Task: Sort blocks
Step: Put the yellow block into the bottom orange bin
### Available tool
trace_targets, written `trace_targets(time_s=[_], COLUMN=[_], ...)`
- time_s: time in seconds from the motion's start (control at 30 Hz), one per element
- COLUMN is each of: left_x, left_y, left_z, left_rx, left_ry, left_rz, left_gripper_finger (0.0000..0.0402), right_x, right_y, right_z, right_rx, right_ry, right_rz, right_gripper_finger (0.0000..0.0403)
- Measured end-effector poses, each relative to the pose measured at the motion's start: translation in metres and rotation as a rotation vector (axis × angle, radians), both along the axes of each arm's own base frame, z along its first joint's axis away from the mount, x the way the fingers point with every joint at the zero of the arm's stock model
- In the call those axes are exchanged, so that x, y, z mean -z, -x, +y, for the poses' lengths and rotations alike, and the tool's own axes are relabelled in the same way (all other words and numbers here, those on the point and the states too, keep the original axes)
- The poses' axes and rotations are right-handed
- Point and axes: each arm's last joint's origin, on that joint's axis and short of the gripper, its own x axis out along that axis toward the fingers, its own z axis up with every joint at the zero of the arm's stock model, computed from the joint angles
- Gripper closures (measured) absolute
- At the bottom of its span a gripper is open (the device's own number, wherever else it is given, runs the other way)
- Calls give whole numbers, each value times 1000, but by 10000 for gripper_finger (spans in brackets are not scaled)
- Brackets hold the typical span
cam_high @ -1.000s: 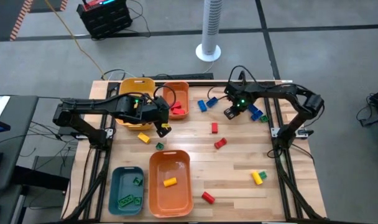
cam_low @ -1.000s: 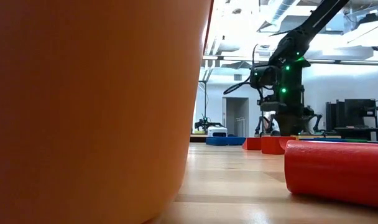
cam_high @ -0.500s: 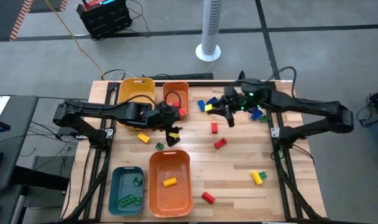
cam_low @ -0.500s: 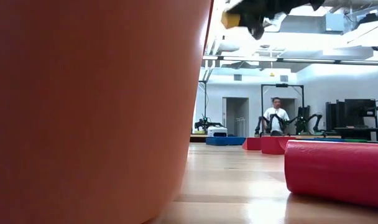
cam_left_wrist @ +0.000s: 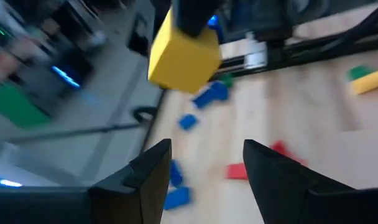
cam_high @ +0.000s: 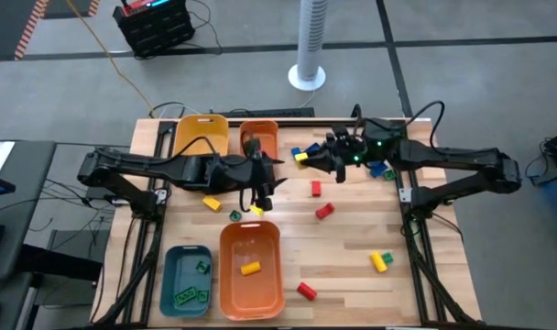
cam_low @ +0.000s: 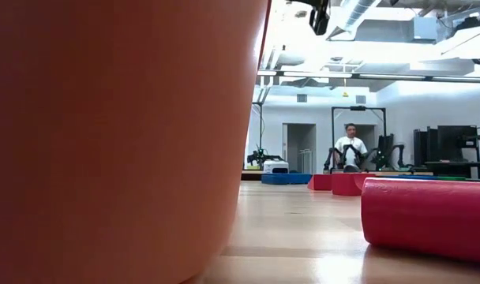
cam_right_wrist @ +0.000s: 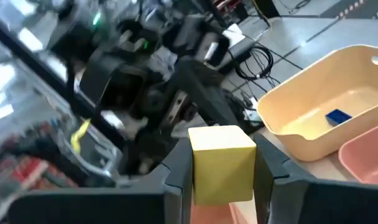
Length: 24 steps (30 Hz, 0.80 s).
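Observation:
A yellow block is held in the air over the table's far middle by my right gripper, which is shut on it. My left gripper stands open and empty a little left of and nearer than it, with its fingers toward the held block. Loose blocks lie flat on the wood: three red ones, blue ones, yellow ones, green ones. The low view shows only a bit of a gripper at its top edge. My right gripper pinches the yellow block by two opposite side faces, one finger on each. The fingers lie about level and come from the table's right side. The block is lifted clear of the table and sits level between them.
A yellow bin with a blue block and a small orange bin stand at the far left. A large orange bin and a teal bin stand near. A person sits far behind the table.
My right gripper has risen from the table with the yellow block, swung toward the table's left and tipped from pointing down to about level. My left gripper has moved toward the table's right and tipped up from pointing down, staying open.

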Motion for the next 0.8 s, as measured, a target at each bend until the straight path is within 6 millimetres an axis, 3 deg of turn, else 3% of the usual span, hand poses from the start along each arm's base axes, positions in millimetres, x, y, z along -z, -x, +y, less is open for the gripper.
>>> trace_targets(time_s=[0.1, 0.3, 0.7, 0.8], left_x=[-5, -10, -9, -9], left_y=[-1, -4, -8, -8], left_z=[-3, -2, 6, 6], left_rx=[8, 37, 96, 103], left_ry=[-118, -188, -115, -133], left_rz=[-1, -31, -55, -46], left_gripper_finger=[208, 208, 209, 225], right_x=[1, 5, 12, 10], right_y=[-1, -9, -26, -26], right_z=[0, 0, 2, 3], right_rx=[1, -10, -53, -58], right_ry=[-63, -103, -142, -138], right_rz=[12, 3, -28, -46], right_gripper_finger=[297, 294, 294, 294])
